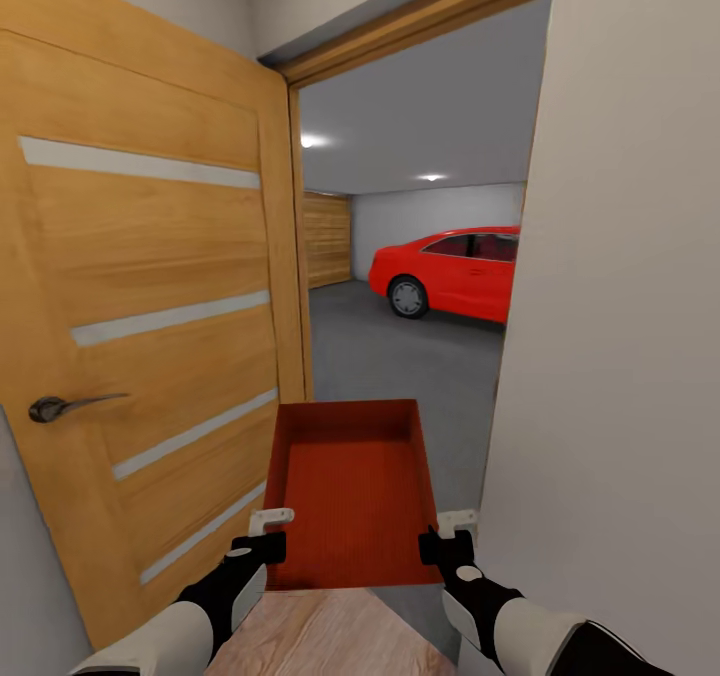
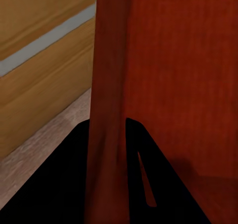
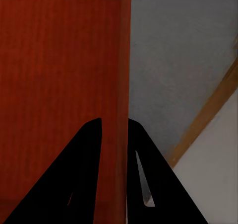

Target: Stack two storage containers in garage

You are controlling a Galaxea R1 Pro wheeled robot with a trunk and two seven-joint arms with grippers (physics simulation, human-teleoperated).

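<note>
One orange-red storage container, open-topped. Two hands: left hand and right hand, one at each near corner of the container, each with two fingers pinching a side wall, seen close in the wrist views. One wooden door, swung open, with four pale horizontal strips and one dark lever handle. One doorway with one wooden frame. One red car, with one wheel in view. Two ceiling lights lit. One wooden panelled wall section at the far end of the garage.
</note>
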